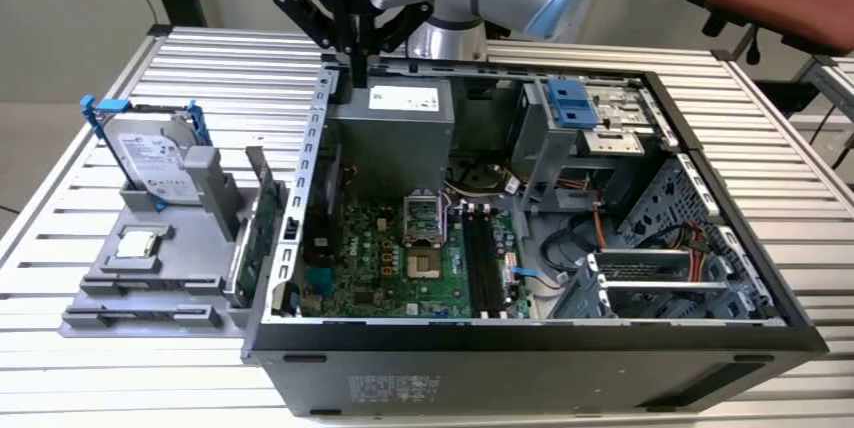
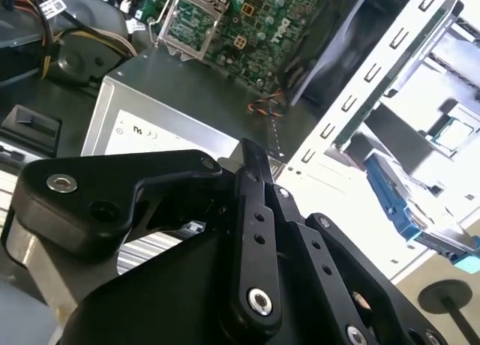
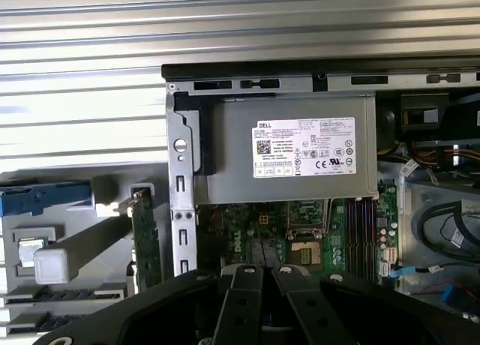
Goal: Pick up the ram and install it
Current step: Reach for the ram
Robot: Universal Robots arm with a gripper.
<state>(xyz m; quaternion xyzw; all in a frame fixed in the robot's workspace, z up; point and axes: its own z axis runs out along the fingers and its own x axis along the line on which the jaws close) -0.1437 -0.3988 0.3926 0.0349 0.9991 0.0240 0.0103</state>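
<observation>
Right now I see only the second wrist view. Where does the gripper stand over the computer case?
Observer: In the exterior view the gripper hangs above the edge of the case farthest from that camera, over the power supply.
Operator: And the part I must pick up?
Observer: As far as I can tell, the ram stands on edge in the grey holder outside the case, at the exterior view's left.
Operator: Is the place for it free?
Observer: The black slots, at the exterior view's right of the processor socket, look free; I see no stick in them.
</observation>
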